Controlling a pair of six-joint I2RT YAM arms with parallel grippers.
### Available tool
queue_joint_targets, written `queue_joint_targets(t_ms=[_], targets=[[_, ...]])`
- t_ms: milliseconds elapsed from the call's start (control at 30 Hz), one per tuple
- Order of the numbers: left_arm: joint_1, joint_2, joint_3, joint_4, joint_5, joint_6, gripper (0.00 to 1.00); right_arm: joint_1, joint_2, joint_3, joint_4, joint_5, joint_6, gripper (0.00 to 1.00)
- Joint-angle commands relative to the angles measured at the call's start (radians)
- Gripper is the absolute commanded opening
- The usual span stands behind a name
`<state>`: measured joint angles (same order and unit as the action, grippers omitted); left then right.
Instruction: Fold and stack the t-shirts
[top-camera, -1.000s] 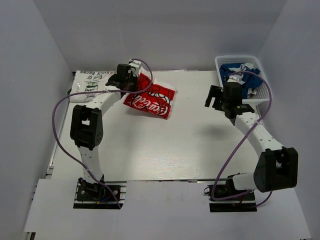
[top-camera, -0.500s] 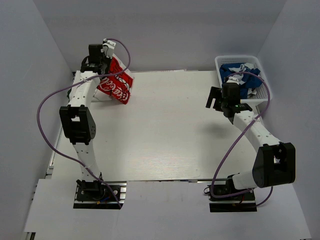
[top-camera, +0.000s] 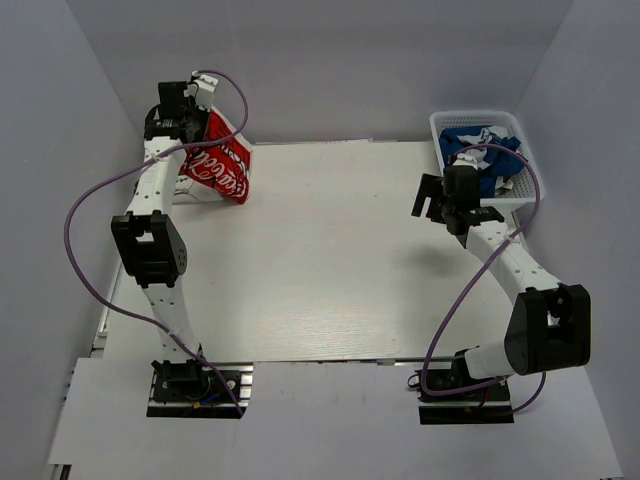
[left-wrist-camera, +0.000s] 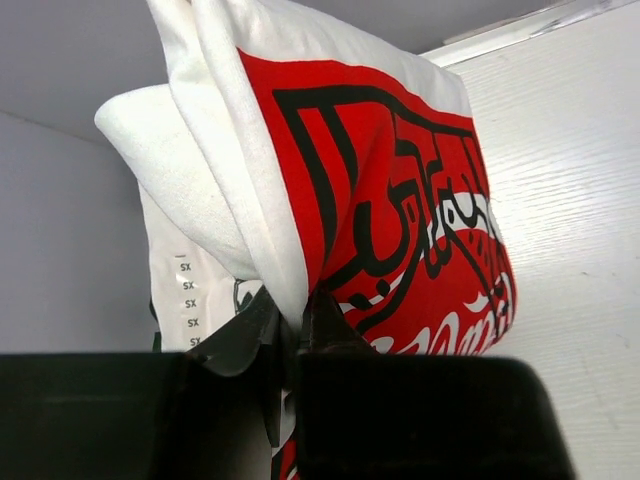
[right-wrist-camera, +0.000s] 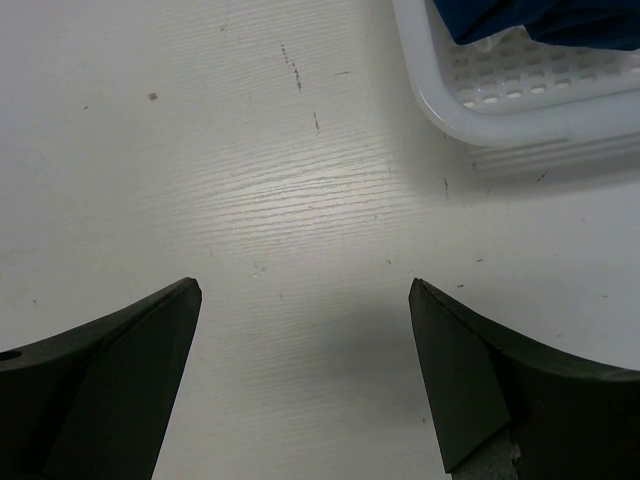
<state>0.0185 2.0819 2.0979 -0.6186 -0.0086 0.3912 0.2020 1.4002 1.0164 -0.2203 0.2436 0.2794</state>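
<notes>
Over the last second the left gripper (top-camera: 188, 108) has carried the red shirt (top-camera: 222, 165) from mid-table back to the far-left corner, and it now hangs there, folded, clear of the table (top-camera: 330, 260). The wrist view shows the jaws clenched on a fold of its white edge, with the red graphic draped to the right. Under it lies white cloth with a size strip, which I take to be the white shirt (left-wrist-camera: 185, 295); from above only a sliver of that one shows, below the red one's hem. This looks like the stacking step: the fold seems done, and what remains for this shirt is to lower it squarely onto the pile and let go. The risk is that the dangling layers fall open or land skewed. The right gripper (top-camera: 440, 200) has hardly moved; it hovers with its fingers spread wide and nothing between them, low over bare table just beside the basket (top-camera: 445, 125). The blue shirt (top-camera: 480, 145) sits crumpled in that basket, not yet folded. Nothing lies between the red shirt and the pile
</notes>
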Motion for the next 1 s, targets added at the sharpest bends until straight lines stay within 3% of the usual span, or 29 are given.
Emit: queue_joint_targets(t_ms=[0,367,667,967], targets=[[0.006,-0.134,0.06,0.007,0.053,-0.017,0.0,-0.004,-0.009,0.016,0.012,0.003,-0.005,0.9],[0.05,-0.143,0.062,0.005,0.035,-0.049,0.0,-0.003,-0.001,0.004,0.035,-0.033,-0.002,0.9],[0.101,-0.003,0.044,0.066,-0.019,-0.058,0.0,-0.003,0.046,0.034,0.015,-0.033,-0.005,0.9],[0.143,0.188,0.129,0.138,-0.142,-0.058,0.0,-0.003,0.08,0.057,-0.005,-0.026,-0.013,0.9]])
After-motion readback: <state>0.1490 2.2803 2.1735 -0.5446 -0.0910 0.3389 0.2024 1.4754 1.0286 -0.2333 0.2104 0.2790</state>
